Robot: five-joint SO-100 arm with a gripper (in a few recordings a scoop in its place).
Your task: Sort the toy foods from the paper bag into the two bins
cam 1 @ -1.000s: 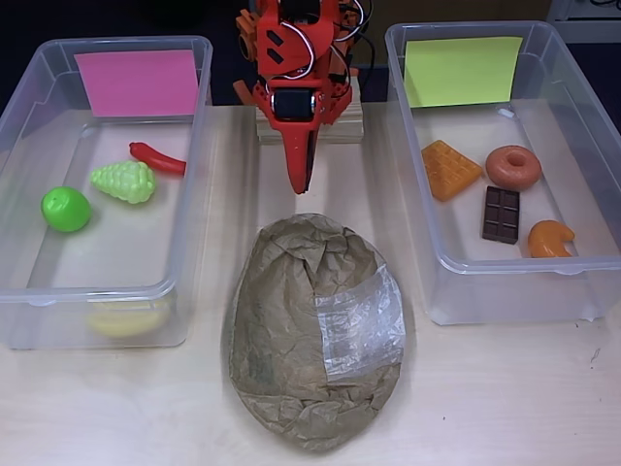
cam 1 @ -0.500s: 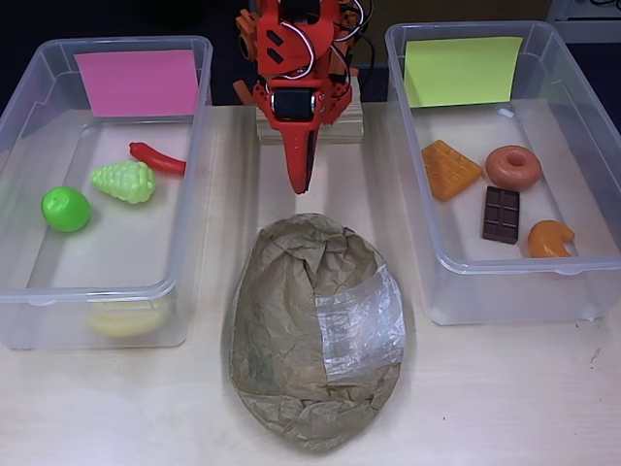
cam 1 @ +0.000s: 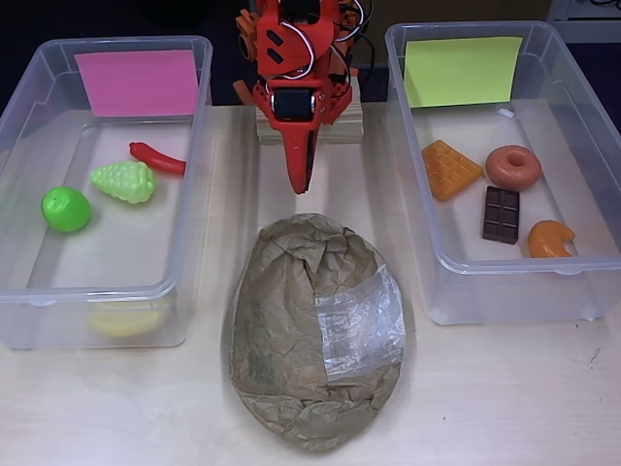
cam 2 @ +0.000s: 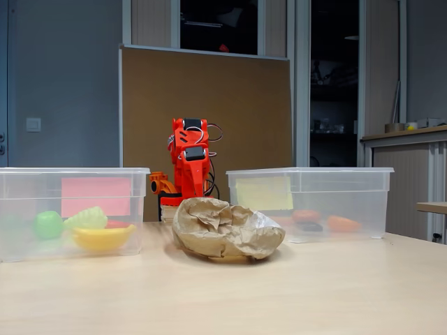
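Worktop (cam 1: 485,388) first, pale wood, carrying everything. On it, in the overhead view, sit the two bins: the pink-labelled bin (cam 1: 29,97) at left and the yellow-green-labelled bin (cam 1: 582,87) at right, well apart, with the paper bag (cam 1: 291,330) sitting open between them, nearer the camera. My arm is folded back at the far edge, and my tool (cam 1: 303,180) points down toward the bag without touching it; its fingers look pressed together, holding nothing.

The bag is crumpled, soft and light, I judge; it would slide or collapse under a push, so a pinch on a raised fold near its far rim seems safest, away from the slick clear window (cam 1: 361,320).

Toy foods already lie sorted: apple (cam 1: 66,209), grapes (cam 1: 124,182), chili (cam 1: 157,158) and banana (cam 1: 126,318) at left; waffle (cam 1: 449,169), donut (cam 1: 513,167), chocolate bar (cam 1: 502,215) and croissant (cam 1: 550,239) at right. These are hard, smooth and light.

Whether anything remains inside the bag I cannot tell; the banana shows blurred through the bin wall.
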